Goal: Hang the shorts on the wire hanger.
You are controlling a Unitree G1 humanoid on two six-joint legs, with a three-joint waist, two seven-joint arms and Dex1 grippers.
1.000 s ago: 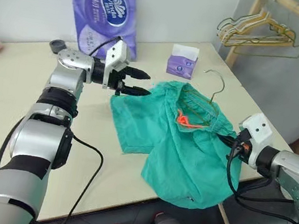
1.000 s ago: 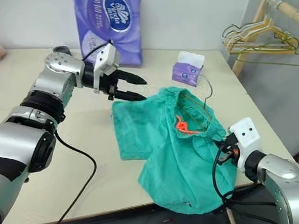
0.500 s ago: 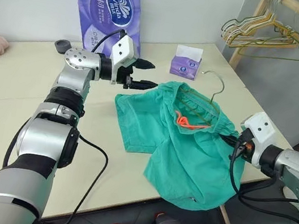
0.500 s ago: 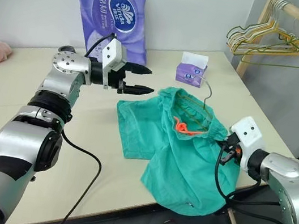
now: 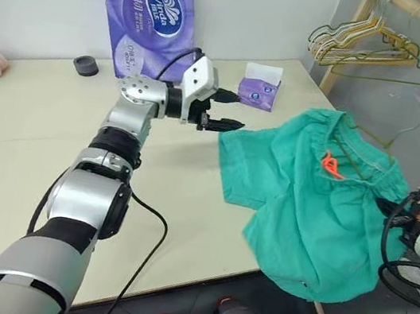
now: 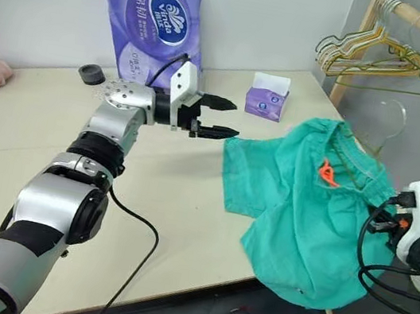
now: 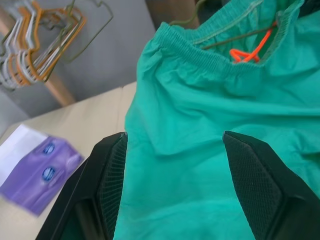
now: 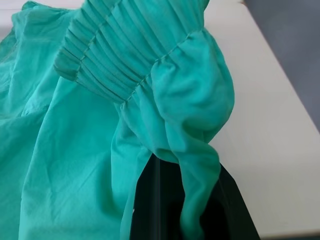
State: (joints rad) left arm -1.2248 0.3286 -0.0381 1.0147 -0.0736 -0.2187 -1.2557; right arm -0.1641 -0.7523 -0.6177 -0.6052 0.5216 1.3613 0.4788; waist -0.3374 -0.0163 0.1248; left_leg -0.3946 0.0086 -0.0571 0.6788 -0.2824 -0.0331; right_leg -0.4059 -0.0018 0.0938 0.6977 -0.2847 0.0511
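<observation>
Gripping the shorts (image 5: 321, 216) by the waistband, the right gripper (image 8: 182, 200) lifts them off the table's (image 5: 50, 146) edge; the wire hanger (image 5: 396, 128) sits inside. The left gripper (image 5: 228, 121) hovers partly open nearby. Uneven pull could slide the hanger out.

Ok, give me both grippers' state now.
Left gripper: open, empty, beside the shorts.
Right gripper: shut on the shorts' waistband.

Hidden and blurred parts

The wire hanger (image 5: 396, 128) is motion-blurred, its lower part covered by the shorts (image 5: 311, 202); the right gripper's fingertips are wrapped in cloth.
</observation>
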